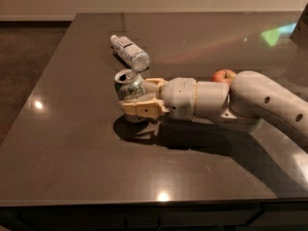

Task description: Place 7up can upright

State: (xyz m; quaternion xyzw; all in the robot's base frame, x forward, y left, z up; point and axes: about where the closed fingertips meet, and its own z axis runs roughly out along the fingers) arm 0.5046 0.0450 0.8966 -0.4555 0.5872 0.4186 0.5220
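Note:
The 7up can [128, 86] is silver-white with green print and an opened top. It stands nearly upright, tilted slightly left, low over the dark table [72, 143]. My gripper [136, 96] reaches in from the right and is opening around the can, with one tan finger [139, 109] in front of it and the other behind. The can's base shows below the front finger, but I cannot tell whether it touches the table.
A clear plastic water bottle [129, 52] with a white label lies on its side just behind the can. A red apple [223, 75] sits behind my arm [250, 100]. The table's left edge and front edge are near.

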